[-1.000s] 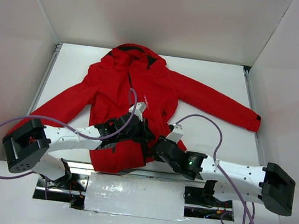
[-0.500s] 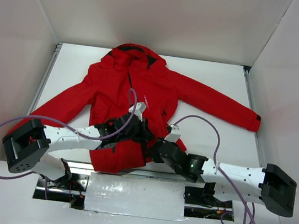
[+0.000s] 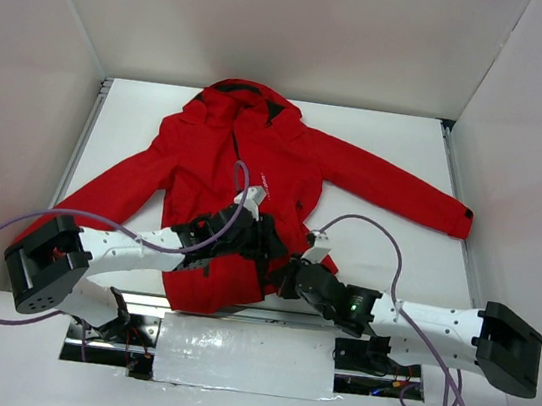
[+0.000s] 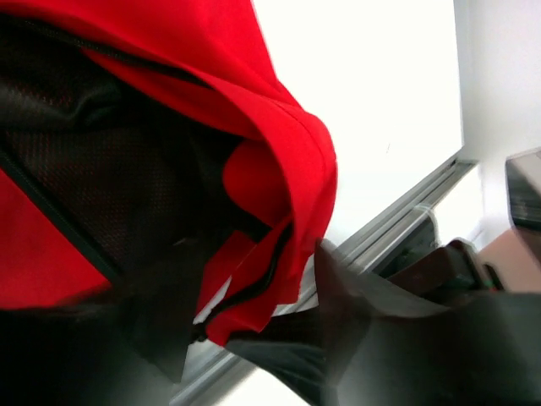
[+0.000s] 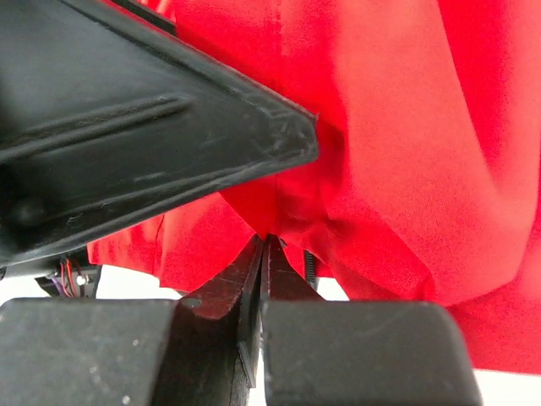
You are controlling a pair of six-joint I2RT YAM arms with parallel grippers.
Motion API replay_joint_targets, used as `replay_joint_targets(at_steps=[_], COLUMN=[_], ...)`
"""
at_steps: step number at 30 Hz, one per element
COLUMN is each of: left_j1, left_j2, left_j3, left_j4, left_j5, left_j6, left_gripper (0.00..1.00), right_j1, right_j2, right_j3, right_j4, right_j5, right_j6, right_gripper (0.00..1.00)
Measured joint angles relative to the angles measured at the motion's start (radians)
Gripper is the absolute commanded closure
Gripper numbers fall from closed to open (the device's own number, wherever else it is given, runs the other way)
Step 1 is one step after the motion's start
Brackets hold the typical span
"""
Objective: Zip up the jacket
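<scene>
At the near edge of the table (image 3: pixel 391 139), the jacket (image 3: pixel 247 159) lies front up, hood (image 3: pixel 240 98) toward the far side. Both hands work at its lower front, just above the hem (image 3: pixel 206 305).

Right hand (image 3: pixel 287 269): clenched. Its wrist view shows the fingers (image 5: pixel 224 292) pressed together, with a fold of red cloth pinched at their tips. A short run of zip (image 5: pixel 309 266) teeth shows just beside the pinch.

Left hand (image 3: pixel 250 232): opening. Its wrist view shows only blurred dark parts at the bottom. Above them one front panel (image 4: pixel 287 144) is turned back, exposing the dark lining (image 4: pixel 110 178).

Hazards, as judged:

1. Cloth-only grip. If the right hand holds fabric rather than the slider, a pull will likely bunch the panel and the zip halves will not mate.
2. Folded panel. The turned-back front keeps its zip edge out of line. The halves may meet skewed, or lining may catch in the teeth.
3. Collision. The hands sit nearly touching, and the left one fills the upper part of the right wrist view. A sideways move risks contact.
4. Drag. The jacket lies loose on the table. An upward pull without a firm hold at the hem may slide the whole garment instead of closing it
</scene>
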Motion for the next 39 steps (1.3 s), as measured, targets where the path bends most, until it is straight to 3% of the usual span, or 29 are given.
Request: replay_joint_targets(at_steps=[2, 6, 10, 16, 21, 23, 26, 27, 29, 33, 34, 36, 37, 38, 39], left_j1=[0.000, 0.000, 0.000, 0.000, 0.000, 0.000, 0.000, -0.001, -0.003, -0.022, -0.027, -0.035, -0.038, -0.040, -0.040], left_j2=[0.000, -0.014, -0.049, -0.064, -0.060, -0.053, -0.051, -0.051, -0.052, -0.095, -0.114, -0.160, -0.181, -0.200, -0.212], left_j3=[0.005, 0.010, 0.000, -0.073, -0.120, -0.122, -0.140, -0.148, -0.161, -0.185, -0.188, -0.196, -0.200, -0.207, -0.216], left_j4=[-0.017, -0.060, -0.060, 0.053, 0.147, 0.180, 0.241, 0.253, 0.266, 0.252, 0.243, 0.226, 0.225, 0.225, 0.231], left_j5=[-0.009, -0.050, -0.072, -0.047, 0.001, 0.022, 0.055, 0.068, 0.080, 0.079, 0.068, 0.045, 0.035, 0.027, 0.023], left_j6=[-0.006, -0.011, -0.008, 0.001, 0.009, 0.019, 0.034, 0.039, 0.052, 0.061, 0.063, 0.068, 0.076, 0.081, 0.075], left_gripper=[0.24, 0.25, 0.36, 0.44, 0.62, 0.63, 0.47, 0.31, 0.19, 0.18, 0.20, 0.35, 0.46, 0.71, 0.75], right_j1=[0.000, 0.000, -0.003, -0.013, -0.030, -0.041, -0.058, -0.066, -0.080, -0.092, -0.093, -0.100, -0.110, -0.124, -0.143], right_j2=[-0.016, -0.081, -0.134, -0.215, -0.283, -0.309, -0.319, -0.316, -0.299, -0.243, -0.234, -0.229, -0.230, -0.230, -0.231], right_j3=[-0.015, -0.063, -0.109, -0.179, -0.214, -0.217, -0.217, -0.215, -0.203, -0.164, -0.156, -0.148, -0.148, -0.149, -0.153], right_j4=[0.002, 0.010, 0.015, 0.033, 0.027, 0.016, -0.001, -0.010, -0.032, -0.069, -0.073, -0.067, -0.051, -0.026, 0.009], right_j5=[0.004, 0.016, 0.032, 0.034, 0.033, 0.030, 0.026, 0.023, 0.021, 0.008, -0.002, -0.028, -0.058, -0.098, -0.149], right_j6=[0.005, 0.040, 0.084, 0.140, 0.171, 0.179, 0.184, 0.186, 0.188, 0.187, 0.185, 0.174, 0.158, 0.142, 0.124], right_gripper=[1.00, 1.00, 1.00, 1.00, 1.00, 1.00, 1.00, 1.00, 1.00, 1.00, 1.00, 1.00, 1.00, 1.00, 1.00])
